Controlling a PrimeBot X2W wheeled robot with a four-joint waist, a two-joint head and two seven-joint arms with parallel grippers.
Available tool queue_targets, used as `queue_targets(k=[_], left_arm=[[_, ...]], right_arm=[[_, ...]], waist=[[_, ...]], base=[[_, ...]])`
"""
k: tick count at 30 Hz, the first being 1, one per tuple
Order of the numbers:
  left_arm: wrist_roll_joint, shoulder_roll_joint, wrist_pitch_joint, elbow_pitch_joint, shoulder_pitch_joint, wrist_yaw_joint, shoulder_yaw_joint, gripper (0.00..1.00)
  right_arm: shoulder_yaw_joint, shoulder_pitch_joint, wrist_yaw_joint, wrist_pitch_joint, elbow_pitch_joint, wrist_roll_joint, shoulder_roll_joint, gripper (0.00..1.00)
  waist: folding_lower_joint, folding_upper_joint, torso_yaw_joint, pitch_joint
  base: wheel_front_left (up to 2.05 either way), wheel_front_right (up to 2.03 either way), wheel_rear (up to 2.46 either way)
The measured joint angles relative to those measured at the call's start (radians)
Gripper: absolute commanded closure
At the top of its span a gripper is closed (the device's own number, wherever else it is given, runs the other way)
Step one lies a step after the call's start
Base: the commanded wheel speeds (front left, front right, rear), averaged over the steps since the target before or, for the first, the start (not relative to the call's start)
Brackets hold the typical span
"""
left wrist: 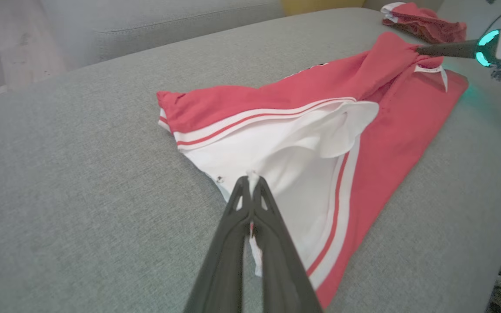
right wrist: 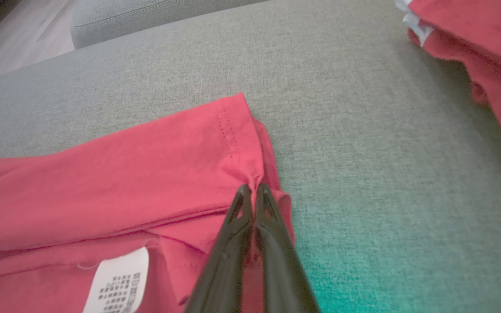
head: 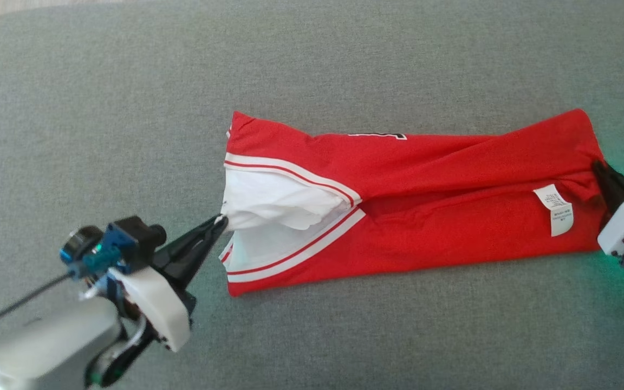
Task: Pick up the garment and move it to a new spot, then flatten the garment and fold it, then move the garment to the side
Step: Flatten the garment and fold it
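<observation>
A red garment (head: 426,179) with white stripes and a white lining lies folded lengthwise on the grey couch cushion (head: 344,65). At its left end, my left gripper (head: 221,220) is shut on the white edge of the garment (left wrist: 285,165), pinched between the fingertips (left wrist: 252,179). My right gripper (head: 599,168) is shut on the red hem at the right end, where the cloth (right wrist: 146,174) bunches at the fingertips (right wrist: 254,189). A white care label (head: 556,208) lies near that end. In the left wrist view the right gripper (left wrist: 420,50) shows far off.
Another red and white garment (right wrist: 485,48) lies crumpled on the cushion beyond the right end; it also appears in the left wrist view (left wrist: 424,21). A second grey cushion (left wrist: 146,21) and wooden floor (right wrist: 15,39) are behind. Green light glows on the cushion by the right gripper.
</observation>
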Motion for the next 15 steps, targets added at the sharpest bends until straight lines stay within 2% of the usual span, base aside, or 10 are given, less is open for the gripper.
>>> queue_targets(k=[1, 2, 3, 6, 10, 14, 15], left_arm=[[-0.003, -0.009, -0.017, 0.006, 0.012, 0.012, 0.001, 0.79], [-0.007, -0.024, -0.038, 0.016, 0.023, 0.023, 0.004, 0.56], [-0.011, -0.041, -0.062, 0.031, 0.032, 0.038, 0.008, 0.0], [-0.012, -0.102, -0.131, 0.083, 0.07, 0.108, 0.042, 0.0], [-0.009, -0.2, -0.169, 0.128, 0.18, 0.233, 0.17, 0.0], [0.154, -0.319, -0.17, 0.085, 0.352, 0.332, 0.405, 0.0], [0.247, -0.373, -0.17, 0.059, 0.449, 0.356, 0.492, 0.0]], right_arm=[[-0.004, 0.008, 0.0, 0.0, -0.002, -0.007, 0.001, 0.18], [-0.015, 0.016, 0.0, -0.003, -0.002, -0.014, 0.004, 0.0], [-0.026, 0.022, 0.0, -0.016, 0.0, -0.018, 0.009, 0.0], [-0.078, 0.051, 0.0, -0.072, 0.003, -0.025, 0.035, 0.0], [-0.149, 0.134, 0.0, -0.177, -0.001, -0.044, 0.085, 0.0], [-0.221, 0.236, 0.0, -0.237, -0.003, -0.082, 0.139, 0.0], [-0.257, 0.272, 0.0, -0.247, -0.003, -0.098, 0.169, 0.0]], waist=[[0.0001, 0.0, 0.001, -0.001], [0.0001, 0.0, 0.001, -0.002], [0.0001, 0.0, 0.001, -0.006], [0.0001, 0.0, 0.001, -0.024], [0.0, 0.0, 0.001, -0.064], [0.0, 0.0, 0.003, -0.111], [0.0, 0.0, 0.005, -0.135]], base=[[0.0, 0.0, 0.0], [0.0, 0.0, 0.0], [0.0, 0.0, 0.0], [0.0, 0.0, 0.0], [0.0, 0.0, 0.0], [0.0, 0.0, 0.0], [0.0, 0.0, 0.0]])
